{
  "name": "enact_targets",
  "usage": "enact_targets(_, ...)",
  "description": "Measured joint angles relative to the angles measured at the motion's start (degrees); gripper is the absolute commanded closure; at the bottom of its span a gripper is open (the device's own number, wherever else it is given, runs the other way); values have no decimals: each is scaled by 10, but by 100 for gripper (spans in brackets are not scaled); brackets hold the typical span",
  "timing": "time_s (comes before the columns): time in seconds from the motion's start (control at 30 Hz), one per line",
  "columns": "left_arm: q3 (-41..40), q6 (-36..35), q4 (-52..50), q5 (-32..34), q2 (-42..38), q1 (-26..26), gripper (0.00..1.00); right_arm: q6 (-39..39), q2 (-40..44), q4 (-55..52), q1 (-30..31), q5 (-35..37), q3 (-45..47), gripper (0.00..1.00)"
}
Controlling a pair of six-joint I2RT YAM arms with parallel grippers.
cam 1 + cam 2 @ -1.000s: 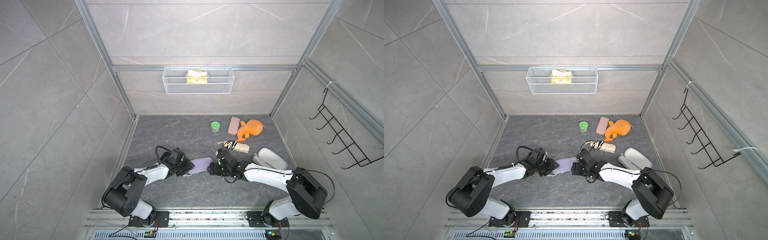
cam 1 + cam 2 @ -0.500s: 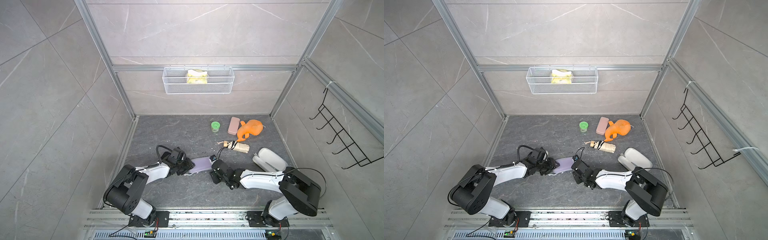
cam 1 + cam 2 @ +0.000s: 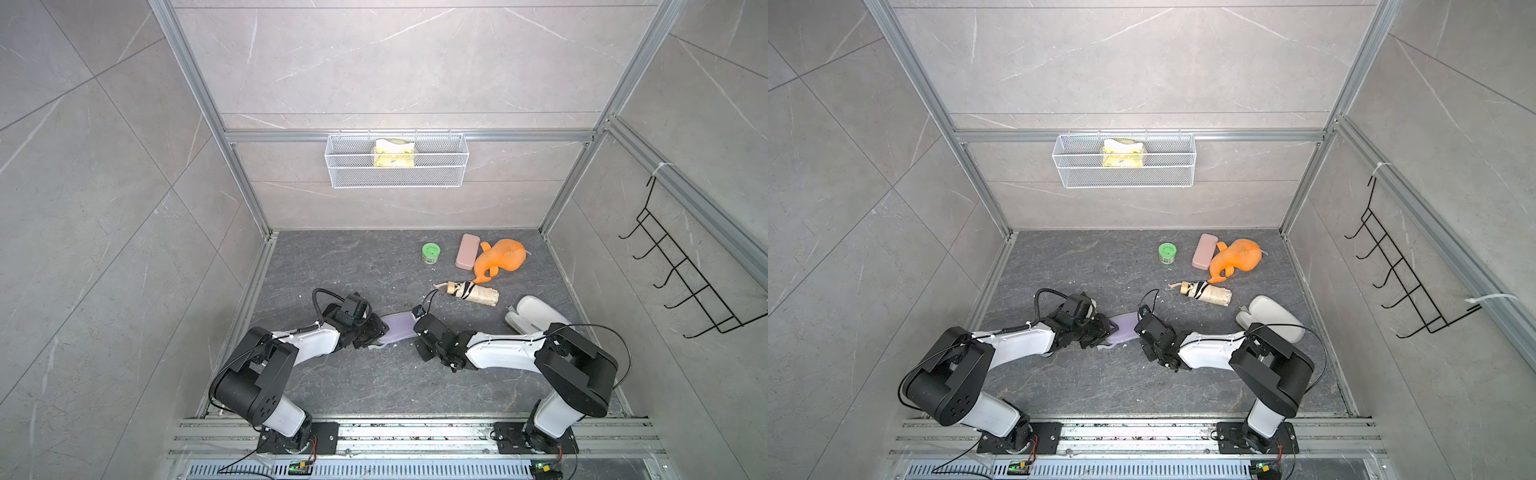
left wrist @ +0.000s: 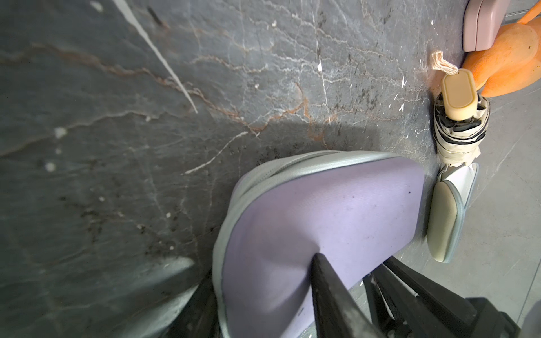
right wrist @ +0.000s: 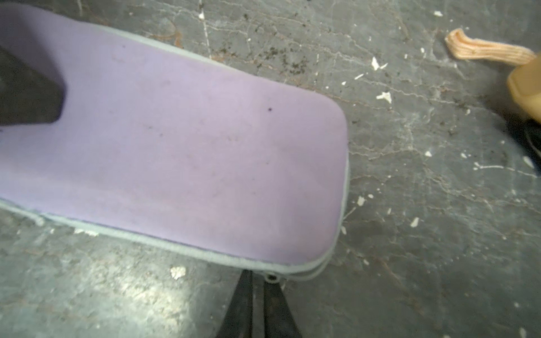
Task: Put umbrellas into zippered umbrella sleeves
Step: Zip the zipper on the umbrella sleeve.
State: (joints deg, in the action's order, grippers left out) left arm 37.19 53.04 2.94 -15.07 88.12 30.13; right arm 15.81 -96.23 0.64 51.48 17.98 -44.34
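Observation:
A lilac zippered sleeve (image 3: 399, 328) (image 3: 1124, 326) lies closed on the dark floor between my two arms. My left gripper (image 3: 380, 332) (image 4: 263, 289) is shut on one end of it, with a finger (image 4: 325, 281) on the lilac top. My right gripper (image 3: 414, 337) (image 5: 259, 288) sits at the other end, shut on the zipper pull (image 5: 271, 276) at the sleeve's (image 5: 175, 140) grey edge. A beige umbrella (image 3: 473, 293) (image 4: 456, 123) with black-and-white markings lies behind. A cream sleeve (image 3: 536, 316) (image 4: 448, 216) lies open at the right, partly under my right arm.
An orange plush toy (image 3: 500, 259), a pink oblong case (image 3: 467, 250) and a green jar (image 3: 431, 252) stand near the back wall. A wire basket (image 3: 397, 160) hangs on that wall and a black hook rack (image 3: 681, 282) on the right wall.
My right gripper's jaws have closed from wide apart to shut at the lilac sleeve's zipper edge, after shifting a little along it. The left gripper keeps its hold on the sleeve.

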Motion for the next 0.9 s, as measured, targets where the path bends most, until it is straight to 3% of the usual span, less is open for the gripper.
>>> enact_targets(0.17,5,-36,-12,-12,1,-34,80,8,0,-8,-54,-8,-3,100)
enact_targets(0.3,31,-70,-42,-22,14,-55,81,1,0,-9,-78,-21,-3,100)
enact_targets(0.47,55,-95,-71,-30,27,-58,80,-30,4,-9,-61,-57,-3,100)
enact_targets(0.63,65,-106,-84,-30,30,-58,80,-33,52,-6,-56,-97,12,69)
enact_targets(0.9,42,-80,-60,-19,14,-40,80,-21,64,11,-42,-148,28,59)
